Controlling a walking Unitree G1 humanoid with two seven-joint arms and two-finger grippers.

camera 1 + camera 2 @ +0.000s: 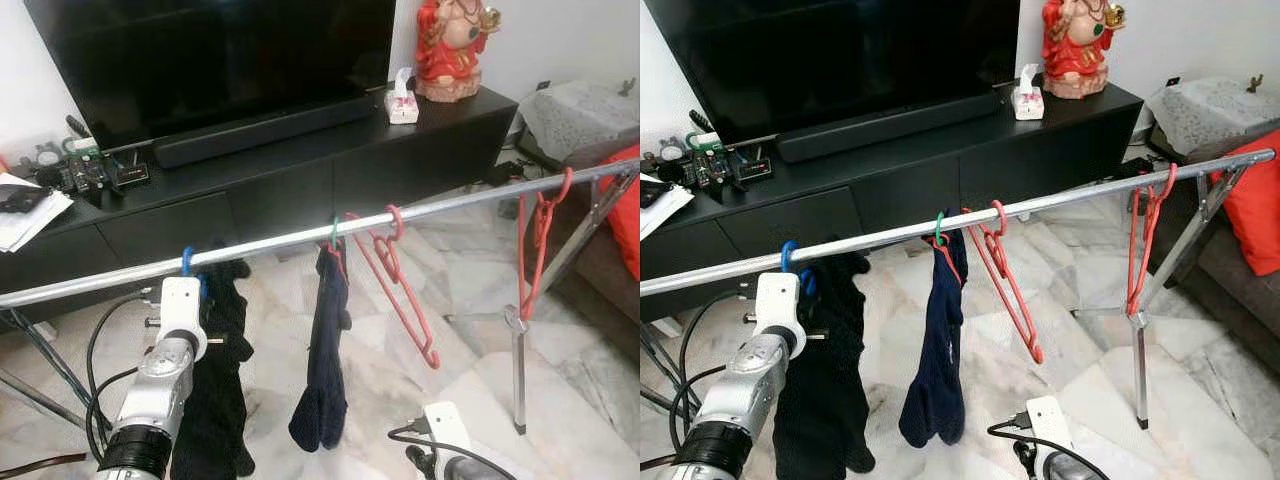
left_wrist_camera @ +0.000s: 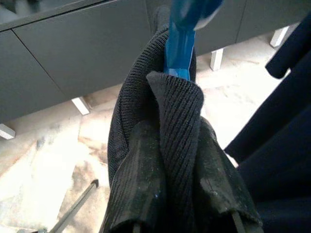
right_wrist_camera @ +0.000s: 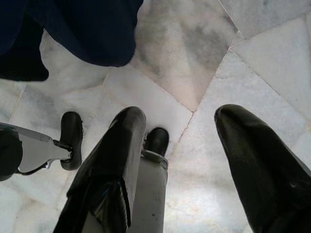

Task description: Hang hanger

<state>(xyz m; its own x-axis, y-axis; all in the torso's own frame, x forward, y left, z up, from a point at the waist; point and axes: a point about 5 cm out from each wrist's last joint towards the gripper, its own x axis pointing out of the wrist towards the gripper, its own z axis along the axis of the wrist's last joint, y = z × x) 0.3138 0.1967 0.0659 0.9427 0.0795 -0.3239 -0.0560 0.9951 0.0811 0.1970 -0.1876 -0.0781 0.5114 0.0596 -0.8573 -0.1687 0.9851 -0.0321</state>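
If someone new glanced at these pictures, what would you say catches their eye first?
Most striking is the long silver rail running across the scene, with a navy garment hanging at its middle and empty red hangers beside it. At the rail's left, the left gripper has its jaws closed on a black knitted garment hanging from a blue hanger. Behind stands a dark TV cabinet with a red figurine.

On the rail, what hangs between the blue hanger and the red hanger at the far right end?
In the left eye view, between the blue hanger and the far red hanger, the rail carries a green hanger with a navy garment, then a tilted empty red hanger.
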